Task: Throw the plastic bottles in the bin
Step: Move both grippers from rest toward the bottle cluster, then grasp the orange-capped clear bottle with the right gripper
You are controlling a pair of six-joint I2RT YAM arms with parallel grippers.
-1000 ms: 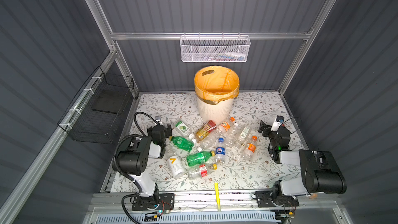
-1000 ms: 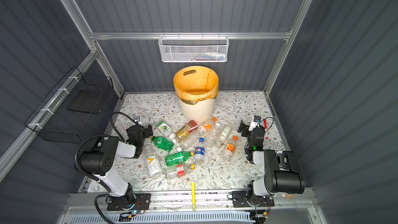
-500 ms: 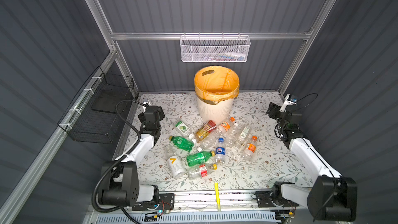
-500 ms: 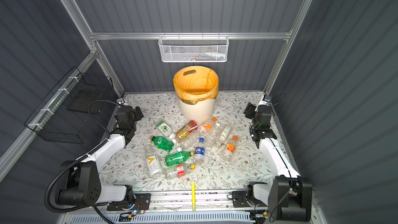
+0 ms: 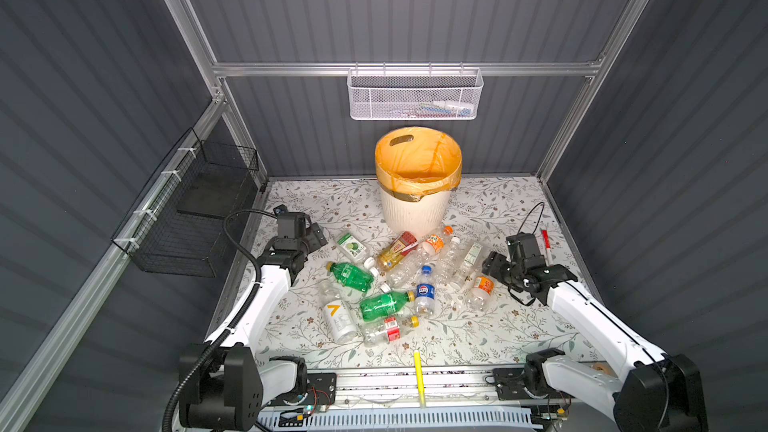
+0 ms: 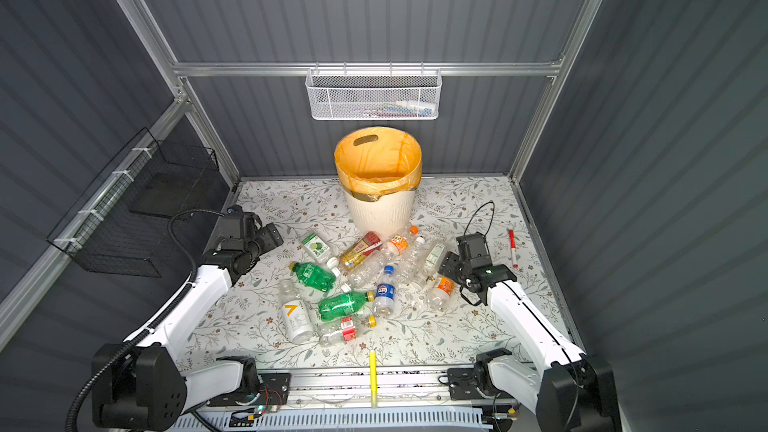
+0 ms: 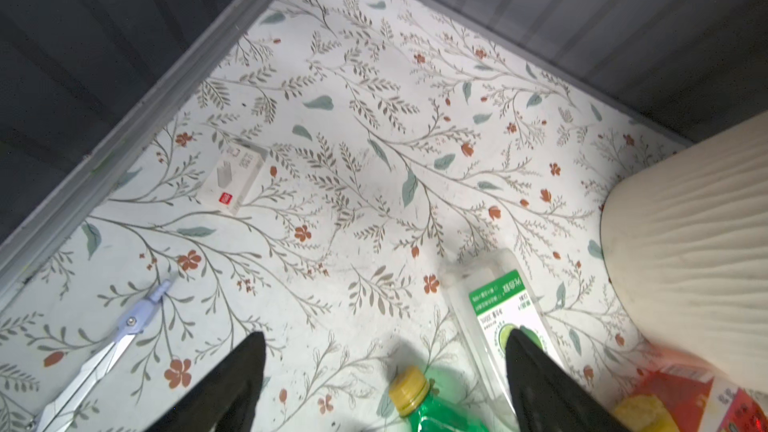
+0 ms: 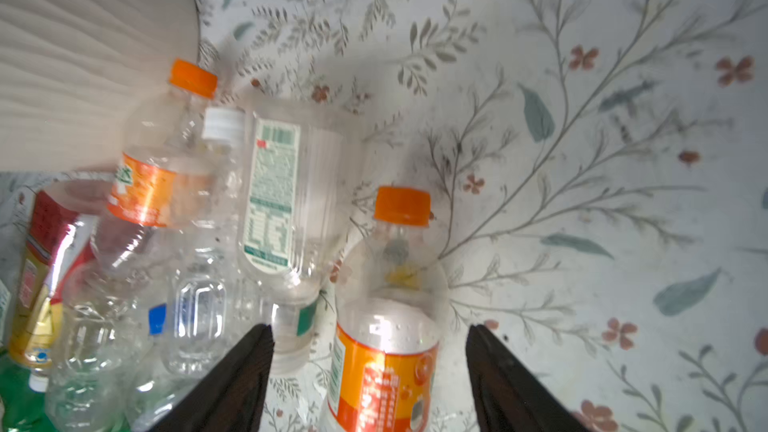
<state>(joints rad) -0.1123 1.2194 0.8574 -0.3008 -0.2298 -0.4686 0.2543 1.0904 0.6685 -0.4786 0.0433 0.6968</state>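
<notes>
The bin (image 5: 415, 214) stands upright at the far middle of the table (image 5: 498, 338) with its lined mouth open. The bottles (image 6: 359, 253) lie in a heap just near of it, reaching up to its foot, and none shows inside.

You look to be at the first pick, so take from the edges of the heap rather than its tangled middle. The orange-labelled bottle (image 8: 386, 359) lies on its side at the heap's right edge. Come down square across its body and close below the shoulder. Lift well clear before you swing far to the bin, because thin plastic will likely slip or dent.

Your right gripper (image 8: 368, 332) is spread with a finger on either side of that bottle, gaps showing, gripping nothing. Your left gripper (image 7: 385, 334) is spread wide and empty too. The green bottle (image 7: 432, 415) with the yellow cap shows between its fingers, untouched, at the heap's left edge.
</notes>
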